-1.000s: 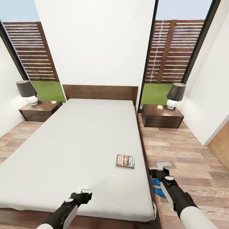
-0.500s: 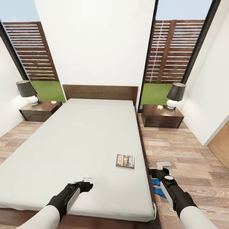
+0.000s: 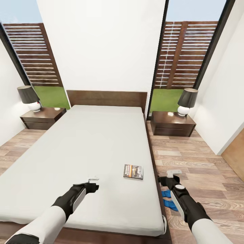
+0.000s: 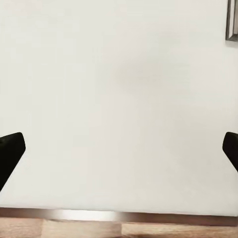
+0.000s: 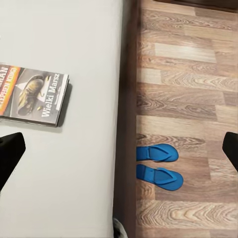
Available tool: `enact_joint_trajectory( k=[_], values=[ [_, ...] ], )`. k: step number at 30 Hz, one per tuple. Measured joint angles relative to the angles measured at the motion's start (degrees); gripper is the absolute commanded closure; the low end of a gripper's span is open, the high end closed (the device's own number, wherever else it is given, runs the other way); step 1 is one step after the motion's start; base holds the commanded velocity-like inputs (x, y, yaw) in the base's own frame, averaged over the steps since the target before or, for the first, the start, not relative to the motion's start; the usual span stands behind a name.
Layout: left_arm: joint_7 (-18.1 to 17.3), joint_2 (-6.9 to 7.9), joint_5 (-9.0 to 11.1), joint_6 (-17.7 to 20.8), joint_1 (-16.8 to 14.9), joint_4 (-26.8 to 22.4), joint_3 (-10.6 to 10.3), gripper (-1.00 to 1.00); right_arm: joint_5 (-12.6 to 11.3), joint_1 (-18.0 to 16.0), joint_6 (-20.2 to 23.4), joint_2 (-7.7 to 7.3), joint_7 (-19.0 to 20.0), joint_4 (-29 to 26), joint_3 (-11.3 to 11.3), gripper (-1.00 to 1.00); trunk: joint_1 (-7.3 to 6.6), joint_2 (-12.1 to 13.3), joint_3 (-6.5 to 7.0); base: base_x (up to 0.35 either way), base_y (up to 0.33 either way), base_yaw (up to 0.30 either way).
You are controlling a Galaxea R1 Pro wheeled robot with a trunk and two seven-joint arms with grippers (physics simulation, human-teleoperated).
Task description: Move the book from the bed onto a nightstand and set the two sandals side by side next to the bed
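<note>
At the far left of the room a low dark reddish-brown two-drawer nightstand (image 3: 42, 118) stood beside the head of the large light-grey bed with its dark wooden frame (image 3: 84, 149). Over the mattress's near part the left gripper (image 3: 92, 182) hovered, forearm stretched forward and low, its fingers spread wide with nothing between them. To its right, near the bed's right edge, lay the small dark paperback book with an orange band (image 3: 133, 171), flat and well apart from that gripper. Just beyond that edge, on the wood floor, the two bright blue flip-flop sandals (image 5: 157, 164) lay side by side close to the bed frame. Above them the right gripper (image 3: 173, 175) hung over the floor, jaws apart and empty, arm angled forward. A second nightstand (image 3: 172, 124) stood at the far right. The thin book lying flat would likely resist a pinch; fingers could push it along the mattress, or off the edge onto the sandals.
</note>
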Motion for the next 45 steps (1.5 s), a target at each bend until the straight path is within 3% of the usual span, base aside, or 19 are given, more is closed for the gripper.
enact_joint_trajectory(
  k=[12, 16, 23, 45],
  values=[
    [0.3, 0.34, 0.1, 0.0, -0.2, -1.0, 0.0, -1.00, 0.1, 0.2, 0.5, 0.00, 0.1, -5.3, 0.1, -1.00, 0.00, 0.0, 0.00, 0.000, 0.000, 0.000],
    [0.1, 0.38, 0.1, 0.1, -0.3, -1.5, 0.0, -1.00, -0.1, 0.4, 5.2, -0.02, 0.2, -10.6, 0.1, -1.00, 0.00, 0.0, 0.01, 0.000, 0.000, 0.000],
    [-0.1, 0.36, 0.2, 0.2, -0.2, -1.8, 0.0, -1.00, -0.3, 0.4, 11.3, 0.01, 0.4, -14.7, 0.1, -1.00, 0.00, 0.0, 0.27, 0.000, 0.000, 0.000],
    [-0.3, 0.22, 0.1, 0.3, -0.2, -1.9, 0.0, -1.00, -0.3, 0.9, 13.4, 0.00, 0.3, -15.9, -0.1, -1.00, 0.00, 0.0, 2.24, 0.000, 0.000, 0.000]
  ],
)
